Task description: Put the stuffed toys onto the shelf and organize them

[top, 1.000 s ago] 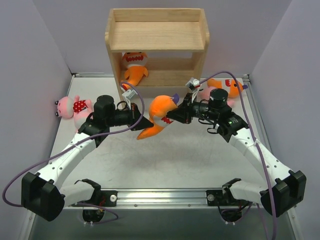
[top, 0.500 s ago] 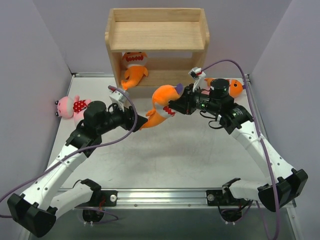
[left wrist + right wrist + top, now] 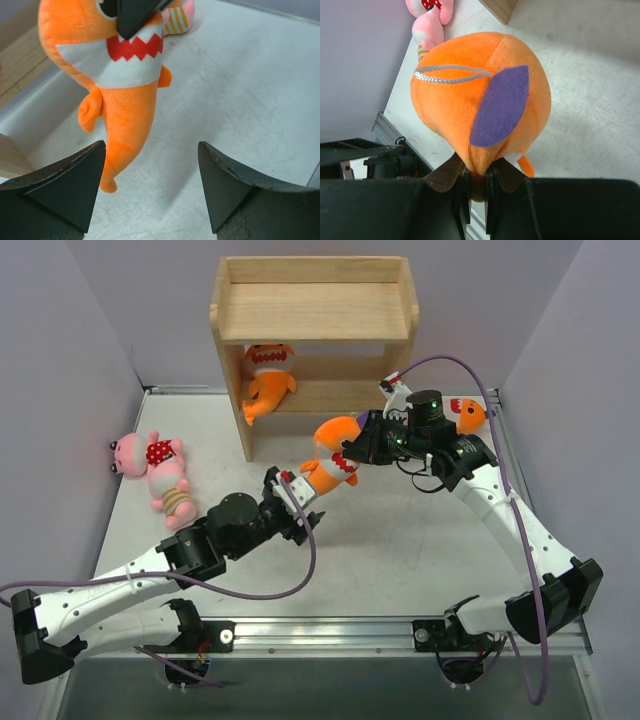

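My right gripper is shut on the back of an orange fish toy, which hangs above the table in front of the shelf. The right wrist view shows the fingers pinching the plush under its purple fin. My left gripper is open, just below and in front of the fish's tail, holding nothing. A second orange fish sits on the shelf's middle tier at the left. A third orange fish lies behind the right arm. One pink doll lies at the table's left.
A pink striped doll lies on the table beyond the hanging fish. The shelf's wooden side panel is to the left of my left gripper. Purple cables loop over both arms. Grey walls close in both sides.
My left gripper opened, let go of the fish's tail and drew back toward the near edge. The right gripper carried the fish closer to the shelf.
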`<action>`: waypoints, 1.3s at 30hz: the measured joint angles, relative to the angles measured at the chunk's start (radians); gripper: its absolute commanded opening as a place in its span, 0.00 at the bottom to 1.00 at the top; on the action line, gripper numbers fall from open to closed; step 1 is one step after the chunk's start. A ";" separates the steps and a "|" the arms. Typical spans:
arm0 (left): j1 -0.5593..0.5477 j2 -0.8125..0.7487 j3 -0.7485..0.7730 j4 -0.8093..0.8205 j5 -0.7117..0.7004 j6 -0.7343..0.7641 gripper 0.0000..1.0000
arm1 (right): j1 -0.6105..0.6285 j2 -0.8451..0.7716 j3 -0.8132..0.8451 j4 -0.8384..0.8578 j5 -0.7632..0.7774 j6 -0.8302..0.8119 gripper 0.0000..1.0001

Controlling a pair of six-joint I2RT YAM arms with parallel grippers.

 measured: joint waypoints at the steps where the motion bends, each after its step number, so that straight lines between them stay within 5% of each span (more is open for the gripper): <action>1: -0.027 0.008 -0.013 0.018 -0.026 0.028 0.83 | 0.000 0.000 0.000 -0.003 0.001 0.008 0.00; 23: -0.161 0.237 -0.210 0.564 -0.405 0.423 0.79 | 0.001 -0.029 -0.005 -0.007 -0.006 0.067 0.00; 33: -0.163 0.290 -0.223 0.634 -0.440 0.452 0.65 | 0.001 -0.029 -0.009 -0.002 -0.013 0.078 0.00; 39: -0.163 0.316 -0.223 0.662 -0.457 0.462 0.35 | 0.001 -0.029 -0.016 -0.002 -0.021 0.079 0.00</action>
